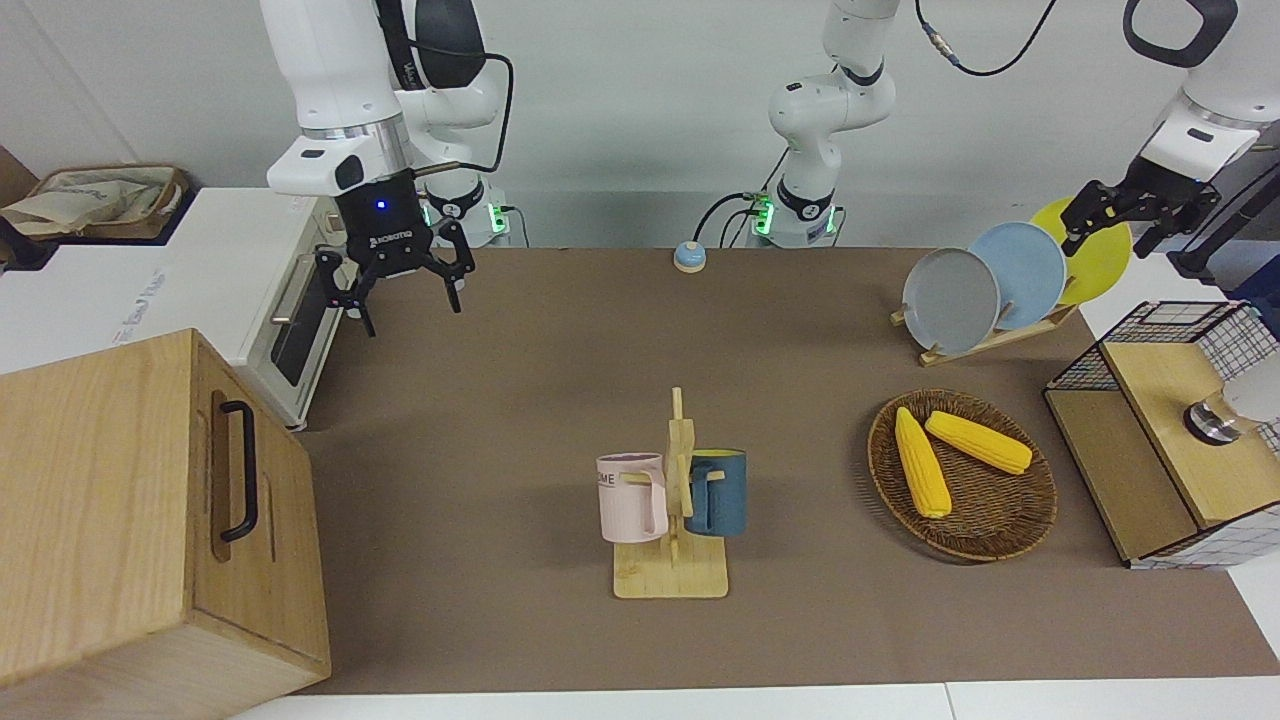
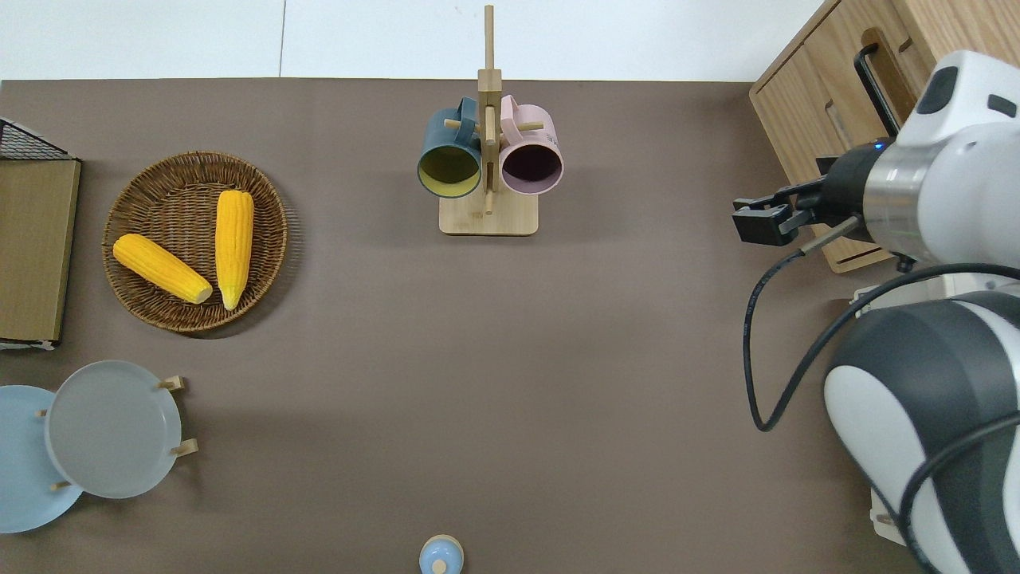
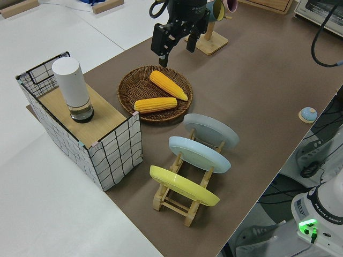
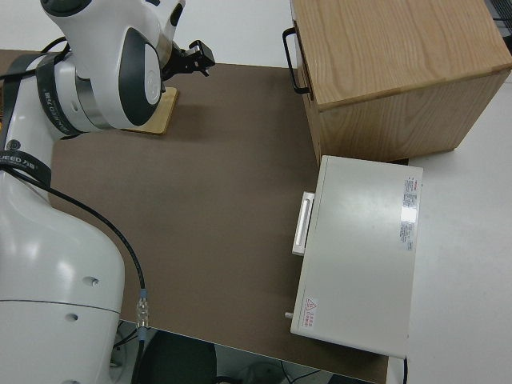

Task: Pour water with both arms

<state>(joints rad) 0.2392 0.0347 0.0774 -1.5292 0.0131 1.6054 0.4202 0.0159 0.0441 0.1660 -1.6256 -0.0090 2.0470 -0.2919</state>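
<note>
My right gripper [image 1: 412, 312] [image 2: 745, 219] [image 4: 200, 58] hangs open and empty over the brown mat, just off the corner of the wooden cabinet [image 2: 837, 135]. My left gripper [image 1: 1112, 232] [image 3: 174, 52] is open and empty, high in the air at the left arm's end, outside the overhead view. A pink mug [image 1: 630, 497] [image 2: 531, 159] and a dark blue mug [image 1: 718, 492] [image 2: 449, 163] hang on a wooden mug tree [image 1: 670, 578]. A white cylinder [image 3: 72, 85] [image 1: 1240, 400] stands on the wire crate's wooden lid [image 1: 1160, 400]. No water shows.
A toaster oven [image 4: 360, 248] stands nearer to the robots than the cabinet. At the left arm's end are a wicker basket [image 1: 1035, 520] holding two corn cobs and a rack of three plates [image 3: 185, 206]. A small blue bell [image 1: 688, 257] sits between the arm bases.
</note>
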